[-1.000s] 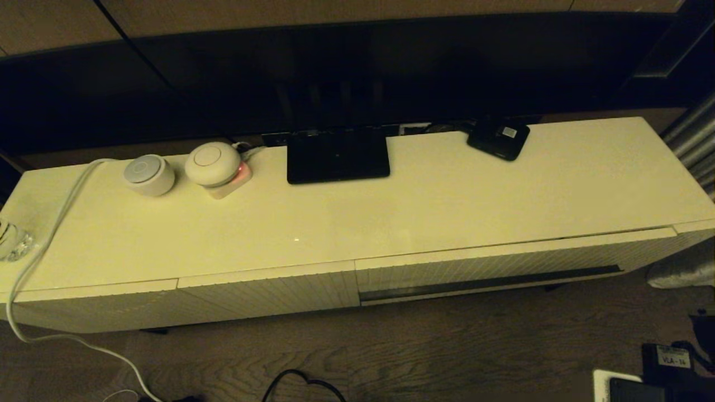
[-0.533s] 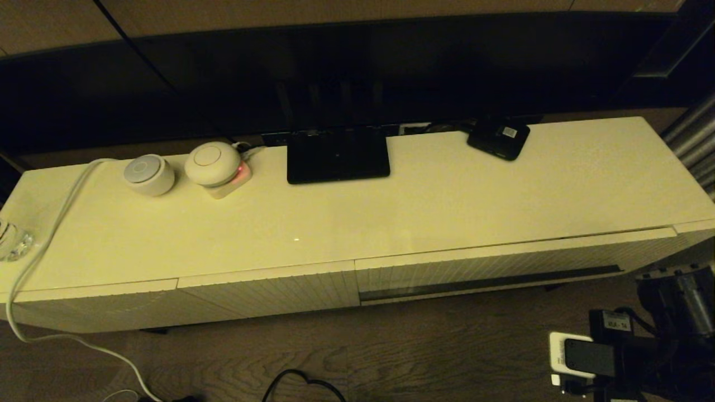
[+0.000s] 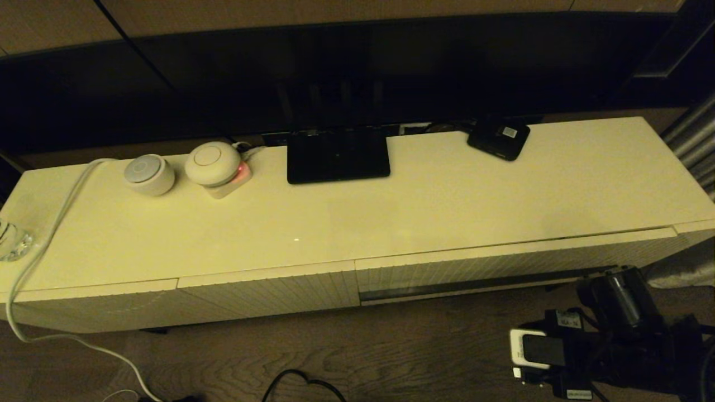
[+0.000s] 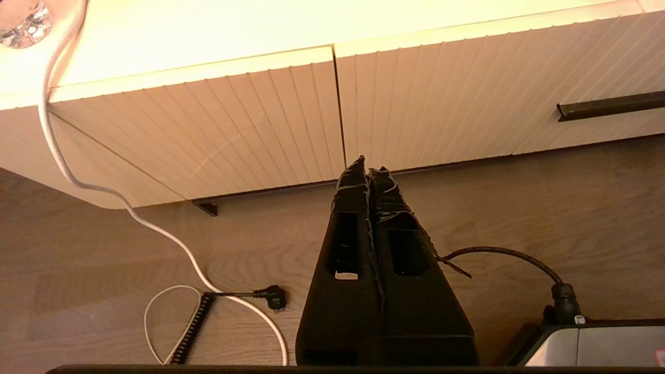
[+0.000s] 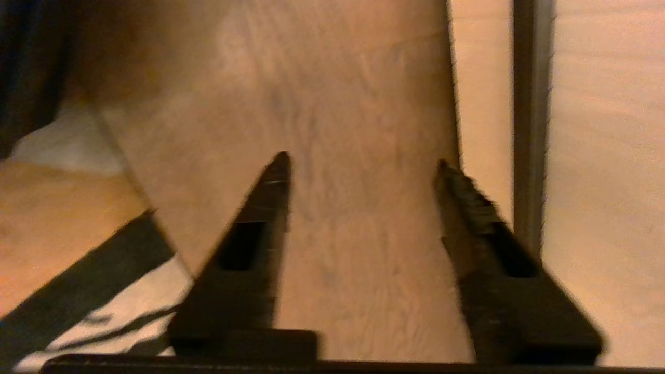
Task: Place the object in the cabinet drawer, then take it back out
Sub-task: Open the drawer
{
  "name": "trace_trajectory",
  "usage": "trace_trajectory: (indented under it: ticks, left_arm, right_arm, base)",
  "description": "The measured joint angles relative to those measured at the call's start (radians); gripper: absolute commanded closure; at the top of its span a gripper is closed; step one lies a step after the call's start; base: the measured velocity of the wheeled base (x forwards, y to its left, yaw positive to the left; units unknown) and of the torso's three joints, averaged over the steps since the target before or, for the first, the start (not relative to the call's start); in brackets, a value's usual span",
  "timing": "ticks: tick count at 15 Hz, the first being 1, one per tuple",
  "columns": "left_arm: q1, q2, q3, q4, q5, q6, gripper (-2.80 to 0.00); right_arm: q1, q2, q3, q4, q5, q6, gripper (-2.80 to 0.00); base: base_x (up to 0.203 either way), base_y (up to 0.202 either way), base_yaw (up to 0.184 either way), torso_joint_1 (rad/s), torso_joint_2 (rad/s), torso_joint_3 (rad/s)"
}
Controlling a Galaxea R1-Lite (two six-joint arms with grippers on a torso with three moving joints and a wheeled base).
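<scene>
Two hands: right hand [image 5: 361,161] spread, nearing drawer [image 3: 503,268] strip's [image 3: 486,283] right end; left hand [image 4: 368,166] pressed together, parked.

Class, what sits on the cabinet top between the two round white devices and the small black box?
A flat black stand base, shown in the head view, between the round devices and the box. The right gripper hangs open near the drawer front.
</scene>
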Motion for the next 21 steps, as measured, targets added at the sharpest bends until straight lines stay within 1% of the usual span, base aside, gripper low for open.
trace_trajectory:
  ticks: [2,4,11,13,16,21]
  left_arm:
    - [0.0,0.0,0.0,0.0,0.0,0.0,0.0]
    - [0.0,0.0,0.0,0.0,0.0,0.0,0.0]
    - [0.0,0.0,0.0,0.0,0.0,0.0,0.0]
    - [0.0,0.0,0.0,0.0,0.0,0.0,0.0]
    - [0.0,0.0,0.0,0.0,0.0,0.0,0.0]
    - [0.0,0.0,0.0,0.0,0.0,0.0,0.0]
  right_arm:
    - [0.011,0.046,-0.012,-0.071,0.004,-0.007,-2.8]
    - [0.016,0.077,-0.028,-0.077,0.019,-0.041,-2.8]
    - [-0.005,0.096,-0.05,-0.079,0.026,-0.313,-2.8]
    - [-0.015,0.105,-0.05,-0.079,0.026,-0.369,-2.8]
    - [-0.037,0.144,-0.068,-0.079,0.024,-0.372,-2.8]
    - [-0.069,0.215,-0.137,-0.08,0.015,-0.364,-2.8]
  base:
    - [0.0,0.0,0.0,0.0,0.0,0.0]
    - [0.0,0.0,0.0,0.0,0.0,0.0]
    - [0.0,0.0,0.0,0.0,0.0,0.0]
    - [0.0,0.0,0.0,0.0,0.0,0.0]
    - [0.0,0.0,0.0,0.0,0.0,0.0]
    - [0.0,0.0,0.0,0.0,0.0,0.0]
